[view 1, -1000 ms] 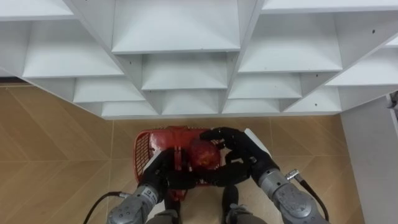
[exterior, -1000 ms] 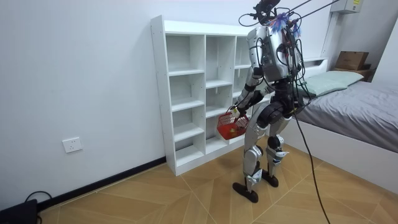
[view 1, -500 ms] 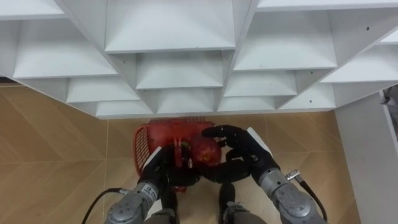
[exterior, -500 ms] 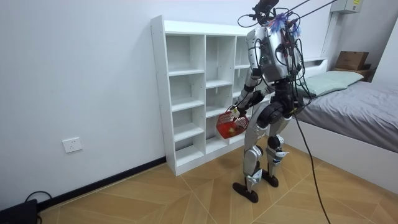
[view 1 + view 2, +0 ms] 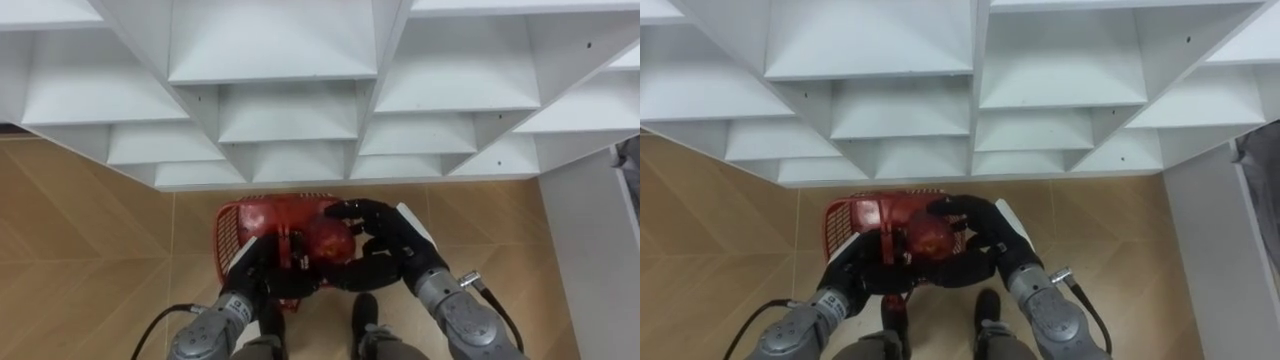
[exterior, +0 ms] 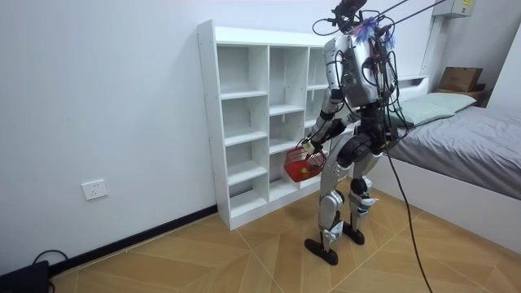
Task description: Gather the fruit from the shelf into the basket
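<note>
A red plastic basket hangs in front of me over the wooden floor, and my left hand is shut on its handle. My right hand holds a red apple over the basket's right half, fingers and thumb curled round it. In the room view I stand upright facing the white shelf unit, with the basket held at thigh height.
The white shelves ahead of me have bare compartments. A white side panel stands to my right. A bed lies at the room view's right. Wooden floor stretches to my left.
The apple in my right hand has sunk a little closer to the basket. The eye view shifted slightly early on; in the room view my stance stays the same.
</note>
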